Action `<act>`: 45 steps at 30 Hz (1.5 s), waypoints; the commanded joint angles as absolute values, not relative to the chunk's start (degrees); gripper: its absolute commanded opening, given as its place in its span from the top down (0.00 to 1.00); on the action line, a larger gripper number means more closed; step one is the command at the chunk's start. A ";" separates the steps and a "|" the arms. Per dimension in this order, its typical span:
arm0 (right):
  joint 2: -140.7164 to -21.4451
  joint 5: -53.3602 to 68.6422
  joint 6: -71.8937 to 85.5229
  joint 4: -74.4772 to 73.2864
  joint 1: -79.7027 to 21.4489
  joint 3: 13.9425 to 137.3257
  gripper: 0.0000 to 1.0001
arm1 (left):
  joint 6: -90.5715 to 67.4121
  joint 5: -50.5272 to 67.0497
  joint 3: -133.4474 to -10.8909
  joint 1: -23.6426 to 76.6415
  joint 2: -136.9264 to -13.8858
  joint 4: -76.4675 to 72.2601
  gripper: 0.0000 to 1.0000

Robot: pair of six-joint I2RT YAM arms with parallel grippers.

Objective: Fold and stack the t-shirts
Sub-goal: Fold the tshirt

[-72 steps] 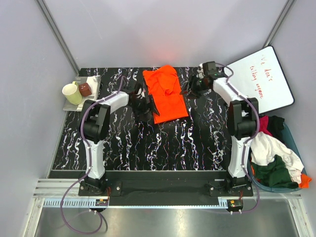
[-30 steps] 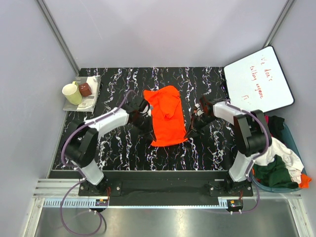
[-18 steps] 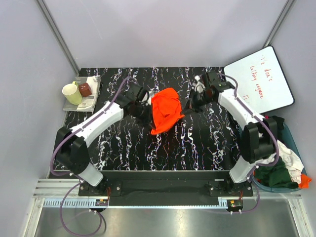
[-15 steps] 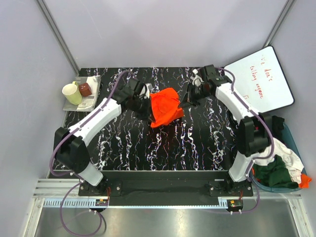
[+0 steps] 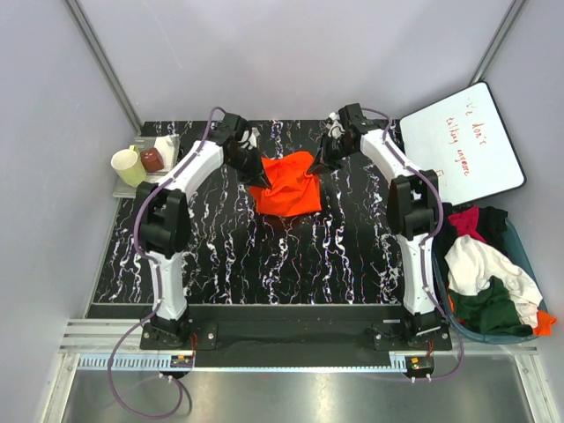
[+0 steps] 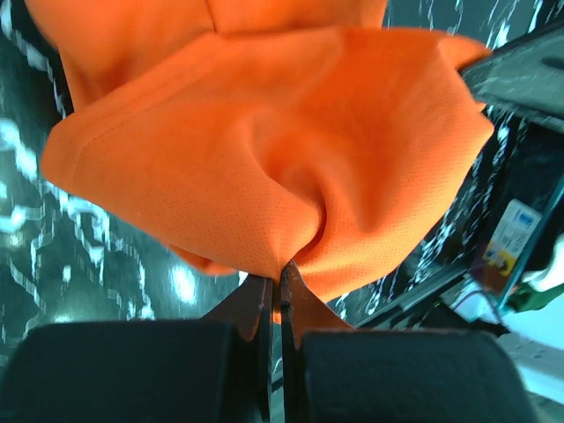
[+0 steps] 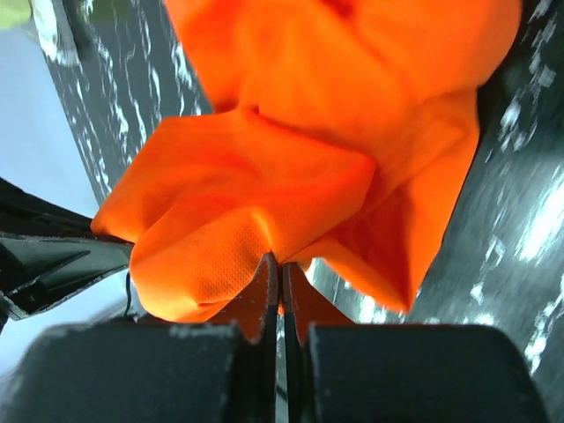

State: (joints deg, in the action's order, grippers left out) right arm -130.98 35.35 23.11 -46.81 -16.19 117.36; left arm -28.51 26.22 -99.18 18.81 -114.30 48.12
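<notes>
A bright orange t-shirt (image 5: 285, 187) lies bunched at the back middle of the black marbled table (image 5: 264, 256). My left gripper (image 5: 249, 167) is shut on the shirt's left edge, and in the left wrist view the orange fabric (image 6: 264, 167) is pinched at my left gripper (image 6: 280, 275). My right gripper (image 5: 317, 165) is shut on the shirt's right edge. Seen from the right wrist, the cloth (image 7: 291, 150) spreads out from my right gripper (image 7: 280, 263). More t-shirts, white (image 5: 485, 264), dark green (image 5: 483, 308) and magenta-red (image 5: 467, 220), are piled at the right.
A blue basket (image 5: 527, 251) at the right edge holds the shirt pile. A white board (image 5: 465, 141) with red handwriting leans at the back right. A tray (image 5: 167, 145) with a pale yellow mug (image 5: 129, 166) and a brown cup (image 5: 152, 159) sits at the back left.
Both grippers have carried the near end of the orange shirt toward the back of the table, so the shirt went from a long flat shape to a short folded bunch.
</notes>
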 commanded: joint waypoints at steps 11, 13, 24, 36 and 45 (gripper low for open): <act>-145.71 35.59 27.68 -47.11 -14.50 143.85 0.94 | -32.00 32.80 -111.81 12.75 -121.56 47.29 0.01; -148.96 35.42 28.47 -46.85 -14.42 146.68 0.93 | -31.29 32.26 -109.87 12.39 -118.15 46.85 0.01; -146.18 29.71 30.41 -40.43 -14.24 146.71 0.00 | -27.60 29.71 -86.32 12.39 -101.79 43.33 0.01; -131.04 30.67 29.79 -33.93 -14.59 123.48 0.01 | -30.58 27.68 -93.57 12.48 -112.99 38.06 0.01; -129.38 30.94 29.98 -34.80 -14.41 122.35 0.02 | -35.24 29.35 -118.44 13.01 -131.38 35.51 1.00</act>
State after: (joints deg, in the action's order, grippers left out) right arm -132.94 30.94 30.50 -35.40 -14.52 123.76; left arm -32.67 28.45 -107.87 12.58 -127.81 38.57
